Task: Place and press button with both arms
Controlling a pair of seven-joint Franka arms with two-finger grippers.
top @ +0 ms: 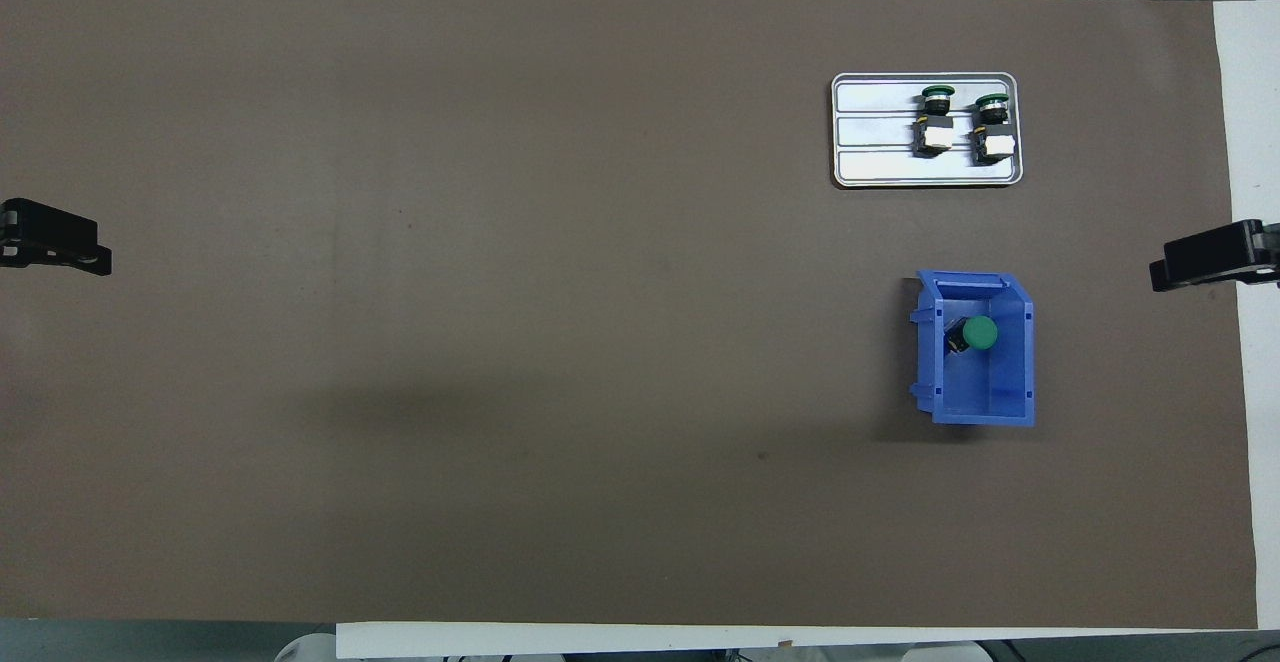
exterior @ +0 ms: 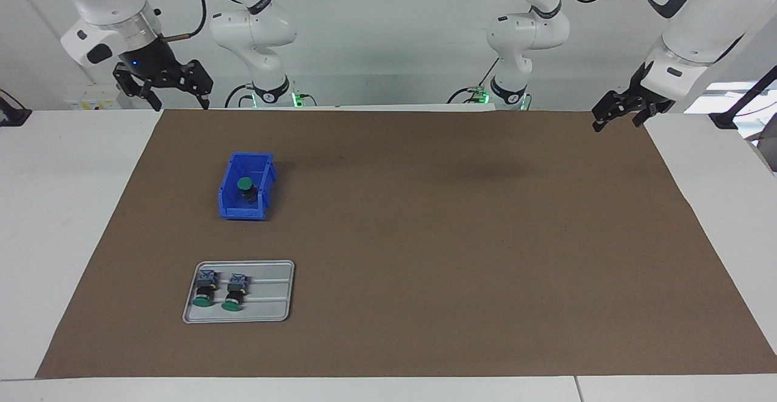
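Observation:
A green-capped button (exterior: 245, 186) (top: 979, 333) stands cap up inside a blue bin (exterior: 229, 207) (top: 1000, 407) toward the right arm's end of the table. Two more buttons (exterior: 203, 289) (exterior: 234, 293) (top: 936, 120) (top: 993, 129) lie on their sides on a grey tray (exterior: 267, 314) (top: 880, 178), farther from the robots than the bin. My right gripper (exterior: 183, 104) (top: 1165, 277) hangs open and empty over the mat's edge at its own end. At the other end of the table my left gripper (exterior: 616, 124) (top: 92, 260) also hangs open and empty, far from every button.
A brown mat (exterior: 461, 256) (top: 520, 342) covers most of the white table. The bin and the tray are the only things on it, both toward the right arm's end.

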